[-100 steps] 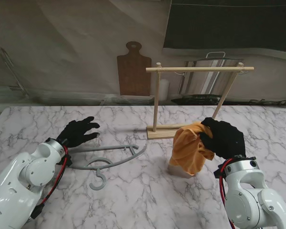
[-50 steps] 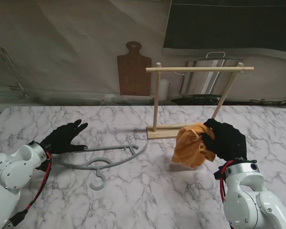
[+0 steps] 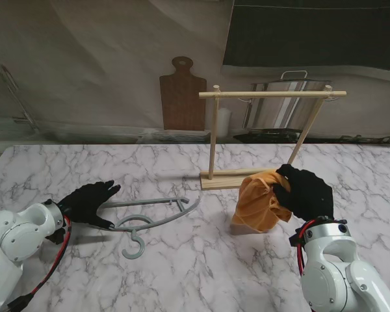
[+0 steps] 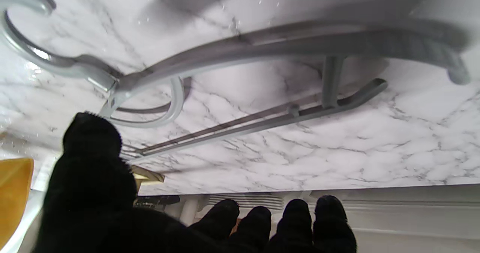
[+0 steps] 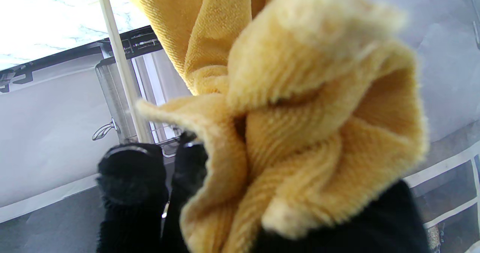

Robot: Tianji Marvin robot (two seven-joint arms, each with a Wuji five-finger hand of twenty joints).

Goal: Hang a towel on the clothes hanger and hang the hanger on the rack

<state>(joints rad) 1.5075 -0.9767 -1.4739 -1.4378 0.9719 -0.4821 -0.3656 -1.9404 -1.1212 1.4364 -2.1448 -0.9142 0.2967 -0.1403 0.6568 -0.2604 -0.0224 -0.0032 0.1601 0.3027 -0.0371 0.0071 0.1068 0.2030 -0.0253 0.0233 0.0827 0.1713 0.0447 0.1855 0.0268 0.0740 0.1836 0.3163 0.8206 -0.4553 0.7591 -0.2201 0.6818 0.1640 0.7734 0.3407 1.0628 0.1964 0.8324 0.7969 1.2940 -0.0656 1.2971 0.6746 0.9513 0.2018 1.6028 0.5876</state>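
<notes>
While my right hand [image 3: 305, 192] grips the bunched towel [image 3: 257, 201] off the table just in front of the rack [image 3: 271, 95], my left hand [image 3: 88, 201] is open, fingers spread right beside the hanger [image 3: 156, 218] lying flat.

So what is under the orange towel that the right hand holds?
Under the towel only marble table and the towel's shadow show. The right hand keeps it lifted; its fingers are partly covered by cloth.

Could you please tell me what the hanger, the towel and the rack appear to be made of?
Hanger: likely moulded plastic, uniform grey with a slight sheen. Towel: orange terry-like cloth, ribbed and fuzzy in the right wrist view. Rack: pale, unpainted wood dowels on a flat base.
</notes>
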